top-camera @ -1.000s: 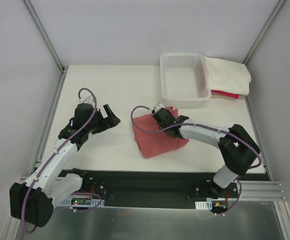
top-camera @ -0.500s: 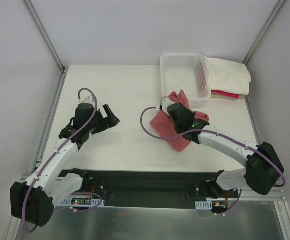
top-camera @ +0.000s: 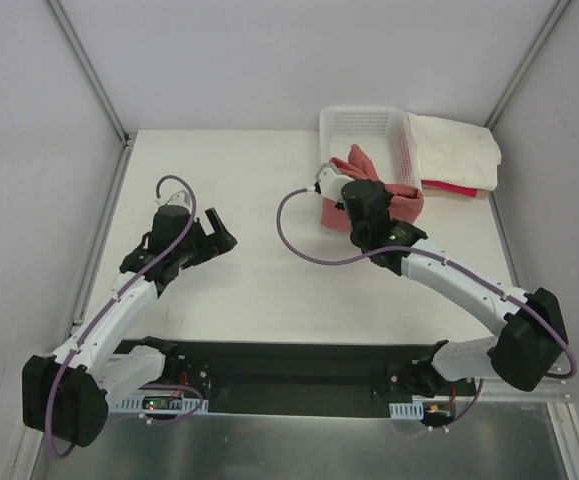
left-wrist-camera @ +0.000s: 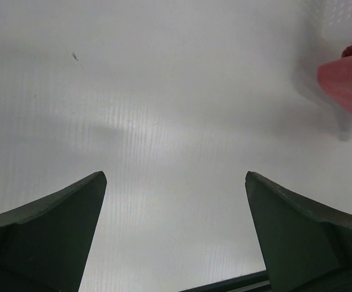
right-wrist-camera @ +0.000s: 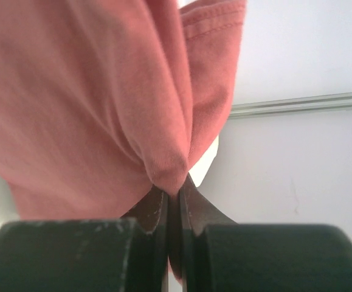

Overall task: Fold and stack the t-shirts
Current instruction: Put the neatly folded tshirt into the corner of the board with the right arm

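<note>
Over near wall of white plastic lattice basket (top-camera: 361, 112), right gripper (right-wrist-camera: 172, 188) pinches bunched, hanging dusty salmon-red cloth t-shirt (right-wrist-camera: 90, 91). Well apart, left gripper (left-wrist-camera: 176, 176) spread wide over white table (top-camera: 249, 180). Cream-white t-shirt (top-camera: 459, 150) lies on bright pink-red t-shirt (top-camera: 454, 189) beside basket.

salmon-red shirt (top-camera: 406, 198), cream shirt (top-camera: 459, 150), white lattice basket (top-camera: 361, 111)

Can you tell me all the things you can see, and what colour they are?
table: one, white, under everything.
basket: one, white plastic, far right part of the table.
salmon-red t-shirt: one, dusty red, bunched up, held over the basket's near edge.
cream-white t-shirt: one, cream, folded, right of the basket.
pink-red t-shirt: one, bright pink-red, under the cream one.
left gripper: one, dark, open, over bare table.
right gripper: one, dark, shut on the salmon-red t-shirt.
</note>
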`<state>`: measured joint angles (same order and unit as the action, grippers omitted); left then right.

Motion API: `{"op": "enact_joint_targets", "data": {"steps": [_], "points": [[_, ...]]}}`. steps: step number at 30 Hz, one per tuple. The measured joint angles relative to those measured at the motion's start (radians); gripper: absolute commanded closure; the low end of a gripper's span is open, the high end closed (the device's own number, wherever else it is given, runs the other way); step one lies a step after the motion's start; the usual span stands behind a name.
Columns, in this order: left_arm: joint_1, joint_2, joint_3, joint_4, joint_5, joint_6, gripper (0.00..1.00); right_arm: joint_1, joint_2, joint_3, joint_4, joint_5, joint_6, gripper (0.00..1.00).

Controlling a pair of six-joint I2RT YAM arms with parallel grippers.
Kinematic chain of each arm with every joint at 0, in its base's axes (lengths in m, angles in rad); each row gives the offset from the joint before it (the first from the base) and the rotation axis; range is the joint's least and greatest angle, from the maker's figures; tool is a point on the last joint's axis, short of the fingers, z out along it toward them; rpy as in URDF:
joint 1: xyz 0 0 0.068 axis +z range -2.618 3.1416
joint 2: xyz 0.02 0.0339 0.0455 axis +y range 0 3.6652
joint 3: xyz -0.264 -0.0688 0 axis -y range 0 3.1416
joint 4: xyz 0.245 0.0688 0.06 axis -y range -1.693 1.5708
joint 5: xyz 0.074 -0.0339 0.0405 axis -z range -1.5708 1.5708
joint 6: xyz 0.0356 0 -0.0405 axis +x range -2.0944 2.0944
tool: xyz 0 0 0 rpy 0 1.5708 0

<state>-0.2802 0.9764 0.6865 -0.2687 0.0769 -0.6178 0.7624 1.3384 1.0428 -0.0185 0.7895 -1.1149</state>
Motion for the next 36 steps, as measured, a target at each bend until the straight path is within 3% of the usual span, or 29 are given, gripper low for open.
{"op": "enact_joint_targets", "data": {"steps": [10, 19, 36], "points": [[0.0, 0.025, 0.028, 0.0, -0.012, 0.0, 0.01, -0.008, -0.011, 0.168, -0.062, 0.003, 0.022, 0.99], [0.0, 0.051, 0.051, 0.0, -0.019, 0.0, 0.01, -0.142, 0.042, 0.492, -0.209, -0.013, 0.172, 0.99], [0.0, 0.148, 0.121, 0.0, -0.035, 0.006, 0.01, -0.344, 0.482, 0.985, -0.307, 0.108, 0.344, 0.99]]}}
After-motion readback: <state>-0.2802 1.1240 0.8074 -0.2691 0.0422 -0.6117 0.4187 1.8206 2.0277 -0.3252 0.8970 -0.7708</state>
